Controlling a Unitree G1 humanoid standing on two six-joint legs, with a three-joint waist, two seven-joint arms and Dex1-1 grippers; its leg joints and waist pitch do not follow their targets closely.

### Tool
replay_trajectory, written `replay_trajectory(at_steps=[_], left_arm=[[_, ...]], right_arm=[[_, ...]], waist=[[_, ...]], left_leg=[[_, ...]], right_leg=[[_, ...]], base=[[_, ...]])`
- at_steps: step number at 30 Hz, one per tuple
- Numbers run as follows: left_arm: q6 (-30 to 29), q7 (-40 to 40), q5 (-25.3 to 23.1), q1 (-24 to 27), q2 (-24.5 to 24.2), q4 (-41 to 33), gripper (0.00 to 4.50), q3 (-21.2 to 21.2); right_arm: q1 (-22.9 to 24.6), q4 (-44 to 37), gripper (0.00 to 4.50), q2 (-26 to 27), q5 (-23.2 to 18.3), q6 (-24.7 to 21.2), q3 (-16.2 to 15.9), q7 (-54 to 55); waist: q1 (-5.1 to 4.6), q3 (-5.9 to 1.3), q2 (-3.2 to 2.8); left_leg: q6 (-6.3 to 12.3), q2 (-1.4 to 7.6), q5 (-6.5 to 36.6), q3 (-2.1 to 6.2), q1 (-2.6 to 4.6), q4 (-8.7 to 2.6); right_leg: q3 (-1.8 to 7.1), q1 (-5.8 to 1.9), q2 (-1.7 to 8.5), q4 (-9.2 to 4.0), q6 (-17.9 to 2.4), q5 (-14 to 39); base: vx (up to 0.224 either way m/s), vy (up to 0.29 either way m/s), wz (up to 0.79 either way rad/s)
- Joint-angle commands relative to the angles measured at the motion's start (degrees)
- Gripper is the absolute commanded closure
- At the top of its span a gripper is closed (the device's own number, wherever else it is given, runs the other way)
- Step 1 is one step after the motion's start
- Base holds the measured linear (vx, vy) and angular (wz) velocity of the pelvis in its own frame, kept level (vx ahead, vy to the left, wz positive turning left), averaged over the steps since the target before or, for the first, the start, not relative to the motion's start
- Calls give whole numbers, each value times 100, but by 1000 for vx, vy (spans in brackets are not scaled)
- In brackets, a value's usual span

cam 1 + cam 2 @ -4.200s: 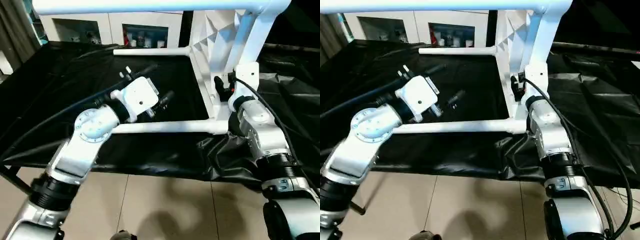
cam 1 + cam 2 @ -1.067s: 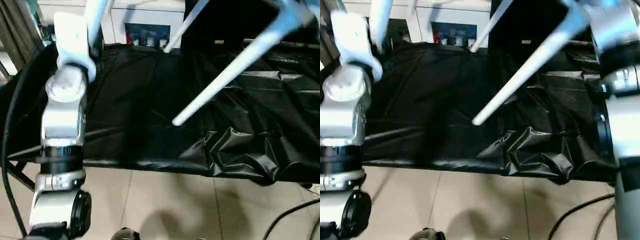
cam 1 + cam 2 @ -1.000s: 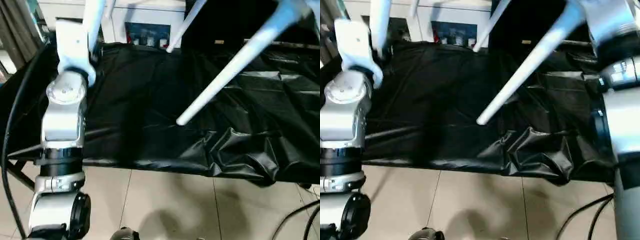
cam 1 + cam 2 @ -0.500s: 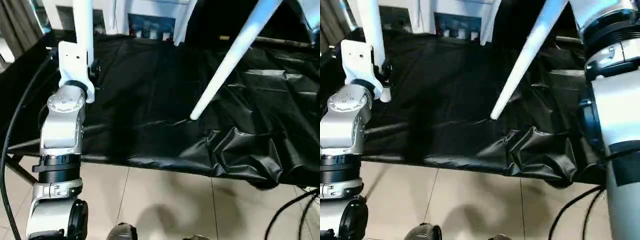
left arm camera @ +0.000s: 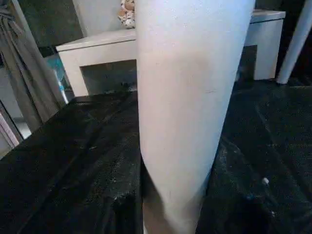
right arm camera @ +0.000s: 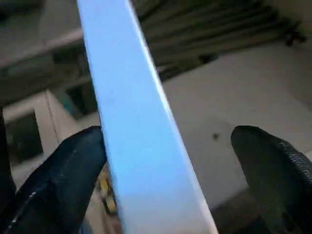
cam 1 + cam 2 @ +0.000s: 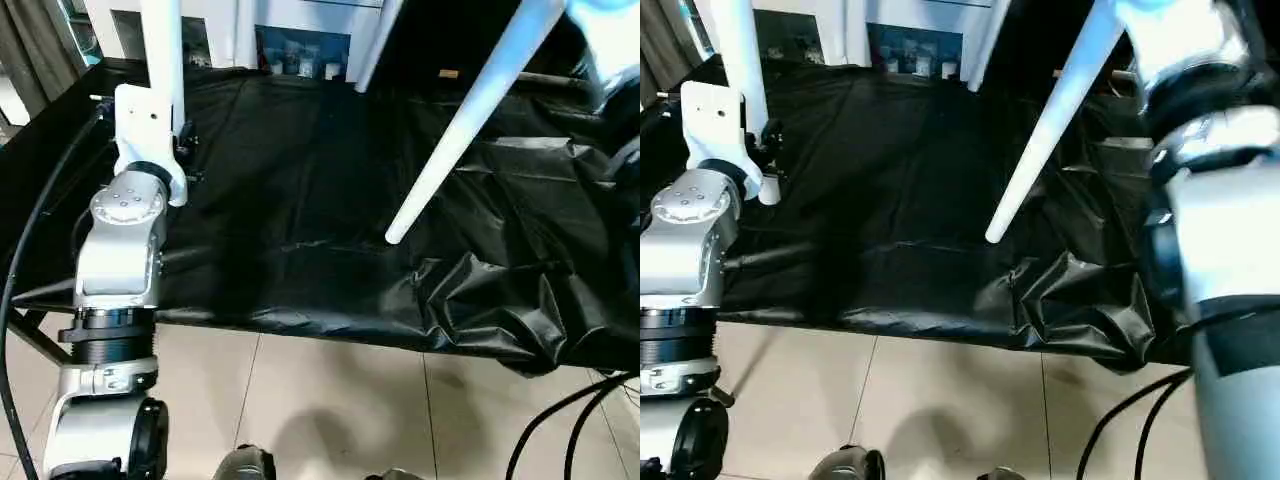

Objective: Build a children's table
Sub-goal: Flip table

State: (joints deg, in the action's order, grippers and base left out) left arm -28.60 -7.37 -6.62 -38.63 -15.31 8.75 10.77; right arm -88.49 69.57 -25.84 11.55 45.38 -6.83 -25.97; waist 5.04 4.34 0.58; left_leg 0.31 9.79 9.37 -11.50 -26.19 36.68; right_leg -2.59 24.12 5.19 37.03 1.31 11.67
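Observation:
The children's table hangs over the black sheet with its legs pointing down and its top out of view above. My left gripper [image 7: 178, 140] is shut on one white leg [image 7: 163, 45], which stands almost upright; this leg [image 5: 185, 97] looms close in the left wrist view. A second leg [image 7: 460, 130] slants down from the upper right, with its tip just above the sheet. A third leg [image 7: 372, 50] shows at the back. My right gripper [image 6: 169, 136] is open, and a white bar of the table [image 6: 131, 122] lies against one finger [image 6: 68, 170].
A black sheet [image 7: 300, 200] covers the workbench and is crumpled at the front right [image 7: 480, 300]. A white cabinet with glass doors [image 7: 300, 50] stands behind. The tiled floor [image 7: 330, 400] lies below, with cables [image 7: 570, 420] at the right. My right forearm [image 7: 1210, 200] is raised at the right.
The table's legs have swung more upright. My left wrist has come down with its leg. The slanting leg's tip has moved a little to the right. The view has also shifted.

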Motion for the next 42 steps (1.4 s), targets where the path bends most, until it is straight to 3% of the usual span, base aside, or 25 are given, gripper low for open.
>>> replay_trajectory(at_steps=[1, 4, 5, 9, 12, 14, 16, 17, 18, 19, 21, 24, 25, 26, 29, 30, 31, 32, 33, 34, 35, 38, 39, 40, 42], left_arm=[[134, -116, -39, 8, -81, 14, 293, -233], [172, -122, -34, 33, -110, 73, 293, -256], [176, -121, -29, 45, -114, 94, 293, -261], [181, -116, -23, 57, -106, 113, 293, -281], [196, -109, -9, 55, -108, 131, 293, -296], [232, -97, -1, 105, -133, 227, 293, -306], [236, -101, -2, 120, -137, 244, 293, -307], [253, -130, 7, 163, -141, 269, 293, -318], [260, -148, 12, 188, -145, 278, 293, -324], [272, -181, 24, 231, -154, 290, 293, -337], [389, -342, -34, 330, -252, 377, 293, -475], [519, -550, -78, 416, -362, 497, 293, -615], [662, -724, -109, 457, -451, 725, 293, -734], [724, -773, -134, 462, -490, 845, 293, -777], [891, -868, -178, 457, -566, 1115, 293, -866], [1100, -1032, -174, 457, -625, 1360, 293, -950], [1182, -1096, -168, 457, -642, 1449, 293, -978], [1470, -1210, -190, 431, -697, 1750, 293, -1039], [1503, -1223, -189, 426, -702, 1786, 293, -1043], [1867, -1371, -170, 373, -742, 2176, 293, -1065], [2053, -1486, -154, 336, -765, 2401, 293, -1084], [2328, -1668, -146, 273, -786, 2808, 293, -1124], [2537, -1696, -198, 225, -827, 3095, 237, -1163], [2628, -1722, -220, 201, -859, 3258, 223, -1175], [2641, -1808, -131, 211, -875, 3323, 213, -1095]], right_arm=[[31, -600, 0, 131, -507, 338, 278, -267], [224, -772, 0, 291, -769, 421, 345, -462], [318, -845, 0, 343, -820, 529, 335, -424], [453, -970, 0, 404, -896, 644, 340, -395], [511, -1023, 0, 428, -997, 608, 397, -549], [997, -1609, 0, 610, -1704, 26, 510, -1308], [1108, -1728, 0, 646, -1837, -118, 508, -1451], [1354, -1941, 0, 685, -1939, -290, 469, -1499], [1487, -2063, 0, 710, -2005, -396, 453, -1519], [1713, -2274, 0, 752, -2117, -571, 425, -1544], [2384, -2839, 0, 915, -2342, -884, 424, -1250], [3031, -3339, 0, 1066, -2465, -1162, 458, -845], [3725, -3881, 0, 1229, -2475, -1506, 502, -558], [4022, -4094, 0, 1301, -2461, -1633, 499, -441], [4588, -4542, 0, 1446, -2504, -1973, 490, -315], [5038, -4842, 0, 1537, -2483, -2206, 456, -198], [5188, -4929, 0, 1567, -2472, -2274, 444, -147], [5561, -5190, 0, 1654, -2553, -2617, 417, 50], [5605, -5224, 0, 1658, -2565, -2678, 409, 73], [6057, -5510, 0, 1667, -2656, -3463, 299, 294], [6309, -5638, 0, 1656, -2612, -3810, 246, 417], [6617, -5775, 0, 1699, -2560, -3998, 244, 547], [6745, -5966, 0, 1759, -2569, -4135, 310, 672], [6810, -6107, 0, 1794, -2593, -4249, 365, 747], [6848, -6167, 0, 1796, -2552, -4260, 435, 816]], waist=[[-33, -569, -101], [-29, -554, -118], [-27, -555, -154], [-47, -539, -150], [-57, -535, -155], [-50, -526, -125], [-53, -520, -126], [-58, -534, -94], [-38, -540, -113], [-23, -541, -91], [-18, -542, -53], [-34, -553, -67], [-8, -534, -63], [-9, -526, -93], [-28, -549, -98], [-39, -526, -89], [-32, -512, -107], [-37, -502, -89], [-28, -483, -96], [-28, -460, -91], [-22, -459, -67], [-43, -448, -60], [-49, -477, -50], [-53, -472, -80], [-96, -471, -42]], left_leg=[[470, 299, 745, 170, 322, -331], [496, 321, 847, 177, 338, -353], [397, 330, 1022, 189, 365, -373], [72, 330, 1499, 200, 395, -438], [-58, 321, 1752, 206, 397, -456], [6, 317, 1831, 201, 389, -466], [36, 326, 1817, 218, 389, -495], [21, 334, 1790, 215, 395, -490], [9, 336, 1692, 210, 411, -486], [31, 333, 1575, 204, 412, -487], [6, 335, 1517, 193, 414, -502], [-130, 331, 1564, 208, 447, -529], [-179, 323, 1580, 196, 462, -536], [-271, 325, 1740, 213, 461, -579], [-538, 336, 2172, 247, 518, -625], [-581, 323, 2298, 243, 518, -628], [-663, 323, 2569, 238, 545, -650], [-733, 320, 2783, 263, 547, -669], [-762, 319, 2940, 260, 573, -679], [-842, 322, 3255, 295, 635, -716], [-856, 326, 3317, 284, 660, -732], [-978, 324, 3592, 330, 666, -791], [-1067, 340, 3767, 359, 680, -812], [-1077, 334, 3767, 368, 678, -818], [-1078, 334, 3793, 391, 639, -841]], right_leg=[[153, -268, 229, -209, -1747, -942], [150, -249, 234, -221, -1731, -783], [139, -239, 228, -234, -1723, -573], [139, -229, 222, -278, -1625, -159], [146, -221, 229, -302, -1542, -16], [162, -235, 246, -325, -1468, 36], [157, -245, 249, -338, -1423, 65], [158, -240, 260, -334, -1446, 67], [160, -232, 268, -331, -1479, 3], [158, -249, 266, -338, -1497, -53], [160, -254, 275, -344, -1471, 4], [167, -242, 268, -359, -1376, 178], [180, -218, 257, -395, -1320, 259], [184, -220, 263, -395, -1219, 416], [167, -201, 251, -425, -1106, 636], [183, -177, 247, -463, -1073, 726], [191, -136, 264, -483, -1014, 968], [193, -144, 282, -524, -928, 1263], [203, -112, 284, -562, -880, 1438], [203, -97, 275, -628, -789, 1795], [209, -88, 270, -641, -773, 1834], [198, -119, 319, -691, -714, 2076], [188, -125, 342, -684, -674, 2150], [189, -125, 337, -688, -667, 2124], [186, -141, 337, -682, -604, 2119]], base=[[0, 0, 0], [0, 0, 0], [0, 0, 0], [0, 0, 0], [0, 0, 0], [0, 0, 0], [0, 0, 0], [0, 0, 0], [0, 0, 0], [0, 0, 0], [0, 0, 0], [0, 0, 0], [0, 0, 0], [0, 0, 0], [0, 0, 0], [0, 0, 0], [0, 0, 0], [0, 0, 0], [0, 0, 0], [0, 0, 0], [0, 0, 0], [0, 0, 0], [0, 0, 0], [0, 0, 0], [0, 0, 0]])
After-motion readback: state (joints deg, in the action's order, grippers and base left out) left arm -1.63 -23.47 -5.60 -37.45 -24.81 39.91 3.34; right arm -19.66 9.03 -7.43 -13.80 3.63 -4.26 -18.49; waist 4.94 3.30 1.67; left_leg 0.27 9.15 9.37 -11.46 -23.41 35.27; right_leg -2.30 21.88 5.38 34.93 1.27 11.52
